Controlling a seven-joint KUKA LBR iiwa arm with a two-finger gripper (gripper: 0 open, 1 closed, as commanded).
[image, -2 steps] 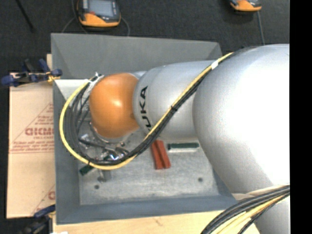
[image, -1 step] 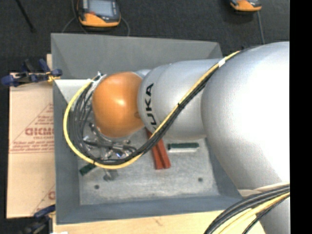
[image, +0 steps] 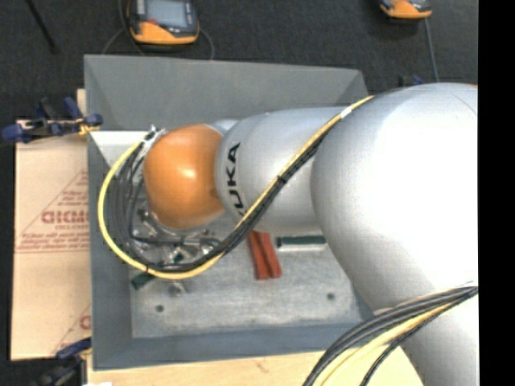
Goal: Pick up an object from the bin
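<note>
Dark flooring (image: 265,22) is seen around a grey metal bin (image: 241,305). Within the bin, the pincer (image: 169,248) is placed over the left part of the floor, near the left wall. Its metal parts are largely covered by the rounded orange wrist cover (image: 183,175) and ringed by a loop of yellow and black cables (image: 109,215). Whether it is open or closed cannot be told, nor what, if anything, it has hold of. Just beside it, toward the bin's front-left corner, a small dark green piece (image: 142,281) is partly hidden under the cables. A red-brown rectangular block (image: 265,257) lies near the middle of the bin floor. A thin green stick (image: 301,241) is seen just beside it, running toward the right wall under the silver arm (image: 386,191). Two orange-and-black handheld devices (image: 163,18) are seen on the flooring beyond the bin's back wall.
</note>
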